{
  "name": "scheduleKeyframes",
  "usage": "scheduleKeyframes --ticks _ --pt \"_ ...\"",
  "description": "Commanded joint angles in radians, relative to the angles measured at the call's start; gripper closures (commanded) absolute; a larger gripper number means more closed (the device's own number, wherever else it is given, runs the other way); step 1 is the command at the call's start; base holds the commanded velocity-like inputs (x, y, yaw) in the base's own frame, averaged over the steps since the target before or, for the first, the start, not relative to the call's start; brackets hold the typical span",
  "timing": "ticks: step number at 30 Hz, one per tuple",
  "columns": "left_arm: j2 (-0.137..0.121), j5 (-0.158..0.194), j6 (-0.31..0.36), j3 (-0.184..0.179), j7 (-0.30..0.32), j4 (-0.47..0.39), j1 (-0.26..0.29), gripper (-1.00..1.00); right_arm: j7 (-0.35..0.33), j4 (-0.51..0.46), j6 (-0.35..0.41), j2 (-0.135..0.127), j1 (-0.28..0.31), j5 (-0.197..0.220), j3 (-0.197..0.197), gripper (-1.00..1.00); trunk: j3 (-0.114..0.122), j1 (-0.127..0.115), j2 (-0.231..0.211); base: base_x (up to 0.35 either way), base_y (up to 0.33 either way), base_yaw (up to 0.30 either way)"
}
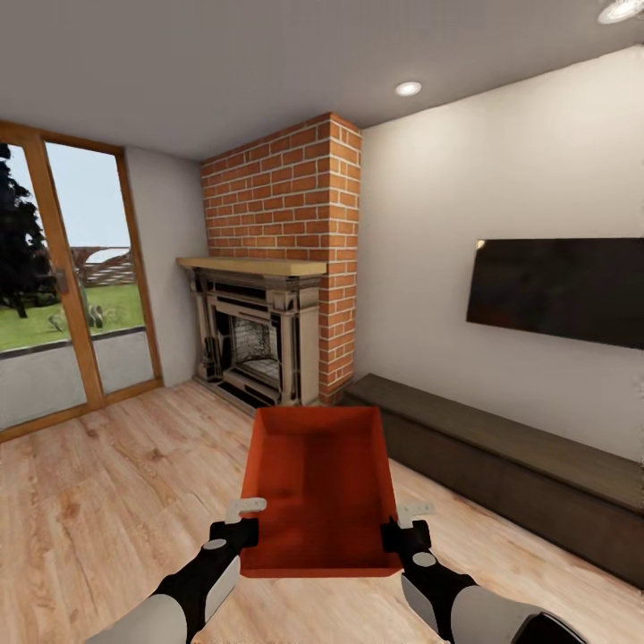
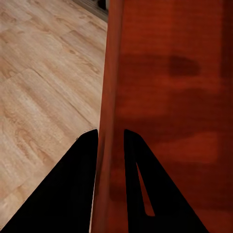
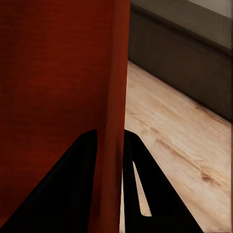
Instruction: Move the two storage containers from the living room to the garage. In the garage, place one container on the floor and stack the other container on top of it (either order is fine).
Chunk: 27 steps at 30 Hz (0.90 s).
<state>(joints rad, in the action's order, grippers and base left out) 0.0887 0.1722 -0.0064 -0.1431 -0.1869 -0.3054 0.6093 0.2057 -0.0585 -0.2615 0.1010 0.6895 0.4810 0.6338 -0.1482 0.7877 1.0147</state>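
An orange-red lidless storage container (image 1: pixel 320 487) hangs above the wood-plank floor of the living room, held between both arms. My left gripper (image 1: pixel 243 528) is shut on its left wall near the front corner; in the left wrist view that wall (image 2: pixel 110 97) runs between the two black fingers (image 2: pixel 77 184). My right gripper (image 1: pixel 401 529) is shut on the right wall, and the right wrist view has the wall (image 3: pixel 114 97) pinched between its fingers (image 3: pixel 141 189). The container looks empty.
A red-brick fireplace (image 1: pixel 277 268) with a wooden mantel stands straight ahead. A long low dark cabinet (image 1: pixel 501 465) runs along the right wall under a dark wall screen (image 1: pixel 559 288). Wood-framed glass doors (image 1: pixel 67 286) are at the left. Open wood flooring (image 1: pixel 116 501) lies to the left.
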Motion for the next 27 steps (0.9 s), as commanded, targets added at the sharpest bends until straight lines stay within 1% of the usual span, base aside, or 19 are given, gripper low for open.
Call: scheduleKeyframes --ticks 1,6,10,27 --pt "0.008 -0.005 -0.02 0.005 -0.014 -0.003 0.001 1.0 0.006 0.004 -0.004 0.005 0.001 0.024 -0.026 1.0 -0.001 0.0 0.001 -0.288 -0.077 0.0" --pt "0.007 -0.005 -0.02 0.005 -0.014 -0.003 0.001 1.0 0.006 0.004 -0.004 0.005 0.001 0.023 -0.026 1.0 -0.001 0.0 0.001 -0.134 -0.038 -0.002" --pt "0.006 -0.006 -0.02 0.005 -0.014 -0.004 0.001 1.0 0.006 0.004 -0.005 0.005 0.001 0.023 -0.026 1.0 0.0 0.0 0.001 -0.019 -0.005 -0.133" --pt "0.006 -0.007 -0.02 0.005 -0.014 -0.007 0.001 1.0 0.004 0.004 -0.005 0.005 0.001 0.024 -0.026 1.0 0.006 0.0 0.001 -0.001 0.0 -0.274"
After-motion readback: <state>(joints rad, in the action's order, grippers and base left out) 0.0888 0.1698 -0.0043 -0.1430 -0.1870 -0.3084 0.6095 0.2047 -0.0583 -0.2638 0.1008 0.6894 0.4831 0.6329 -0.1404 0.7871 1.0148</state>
